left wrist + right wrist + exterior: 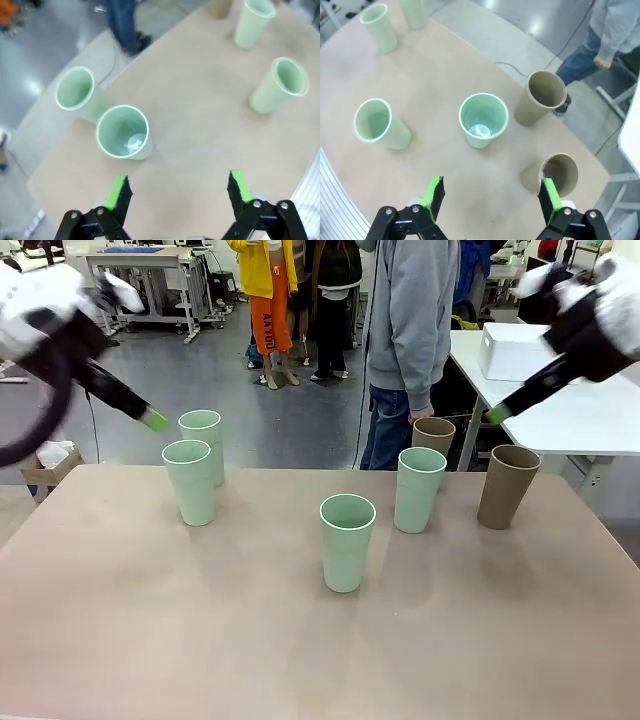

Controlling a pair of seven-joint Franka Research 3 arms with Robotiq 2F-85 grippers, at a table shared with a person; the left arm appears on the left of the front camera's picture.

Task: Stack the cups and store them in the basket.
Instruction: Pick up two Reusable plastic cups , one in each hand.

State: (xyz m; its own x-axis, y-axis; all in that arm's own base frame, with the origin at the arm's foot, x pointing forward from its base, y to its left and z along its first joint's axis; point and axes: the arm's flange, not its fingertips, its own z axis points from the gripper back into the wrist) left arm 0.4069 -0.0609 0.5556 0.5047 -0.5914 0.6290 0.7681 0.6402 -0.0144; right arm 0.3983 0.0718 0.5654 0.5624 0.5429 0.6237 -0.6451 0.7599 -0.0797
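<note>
1. Left gripper [179, 187]: it is hanging above the table [150, 640] on the robot's left, jaws standing wide, carrying nothing.
2. Right gripper [491, 194]: it is hanging above the table's right side, jaws likewise spread wide, carrying nothing.
3. Near-left mint cup [123, 132]: it is standing upright, mouth up, just ahead of the left gripper and slightly off toward one finger in the left wrist view. The far-left mint cup [75, 92] is standing just behind it, close to touching.
4. Near brown cup [557, 175]: it is standing upright, just ahead of one green fingertip of the right gripper in the right wrist view. The far brown cup [542, 97] is sitting farther on, near the table's far edge.
5. Right mint cup [482, 120] and centre mint cup [377, 124]: both are standing upright, apart from each other, in the middle ground between the arms.
6. Governing relation, as a judgement: every cup's long axis is running vertical, so a grasp is likely calling for a descent over a rim or a side approach. The left arm is nearer the mint pair, the right arm nearer the brown pair.
7. White box [515, 350]: it is resting on the neighbouring table, beyond the right arm. I cannot tell whether this is the basket.
8. Person [410, 320]: standing at the far edge, hand [421, 416] hanging beyond the far brown cup.
</note>
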